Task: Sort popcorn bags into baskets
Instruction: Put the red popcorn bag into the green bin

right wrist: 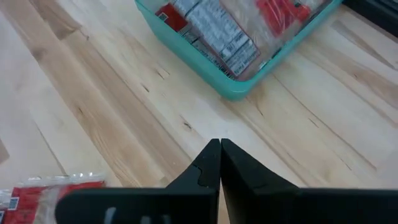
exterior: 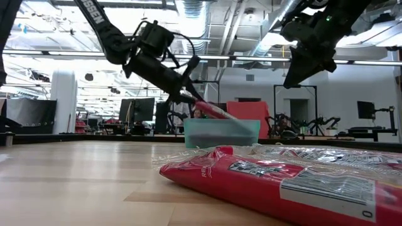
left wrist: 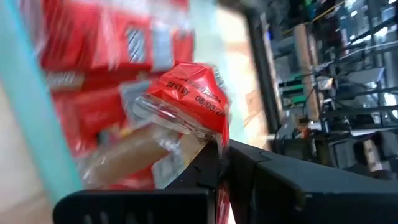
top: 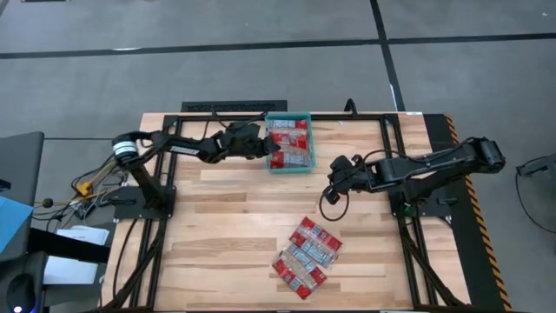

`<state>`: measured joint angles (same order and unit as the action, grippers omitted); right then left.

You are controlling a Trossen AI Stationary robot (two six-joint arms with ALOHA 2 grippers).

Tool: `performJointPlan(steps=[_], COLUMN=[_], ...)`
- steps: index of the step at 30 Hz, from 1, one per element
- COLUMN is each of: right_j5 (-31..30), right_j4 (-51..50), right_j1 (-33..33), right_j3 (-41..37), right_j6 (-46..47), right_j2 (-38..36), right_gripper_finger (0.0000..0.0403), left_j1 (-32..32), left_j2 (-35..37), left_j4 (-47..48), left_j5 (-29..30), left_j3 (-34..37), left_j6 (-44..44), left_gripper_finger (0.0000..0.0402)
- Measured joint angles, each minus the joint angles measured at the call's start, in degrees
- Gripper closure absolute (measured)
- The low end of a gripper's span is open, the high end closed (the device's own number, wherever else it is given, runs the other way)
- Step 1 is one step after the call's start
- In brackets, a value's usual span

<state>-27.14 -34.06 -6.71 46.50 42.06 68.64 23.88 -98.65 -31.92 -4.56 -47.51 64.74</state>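
wooden table (top: 226, 235) in a workshop. at left, the left gripper (top: 271, 153) pinches a red bag (left wrist: 186, 102) by its crinkly edge over the teal basket (top: 289, 165), which holds others. these packets look light, floppy and slick. further right, the right gripper (right wrist: 219, 163) hovers closed and empty; more bags (top: 306, 256) lie near the front.
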Motion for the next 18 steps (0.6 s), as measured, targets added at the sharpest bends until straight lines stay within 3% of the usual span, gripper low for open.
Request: performJointPlan(steps=[9,18], right_j5=[0.03,0.0], right_j4=[-0.2,-0.22], right_j1=[-0.01,-0.05], right_j3=[0.0,0.0], right_j6=[0.08,-0.05], right_j2=[0.0,0.0], right_gripper_finger=[0.0374,0.0374], left_j1=[0.48,1.59], left_j2=[-1.38,-1.05], left_j4=[4.43,5.66], left_j5=[-3.69,-7.42], left_j3=[-0.83,-0.87], left_j6=[0.03,-2.28], left_gripper_finger=[0.0381,0.0257])
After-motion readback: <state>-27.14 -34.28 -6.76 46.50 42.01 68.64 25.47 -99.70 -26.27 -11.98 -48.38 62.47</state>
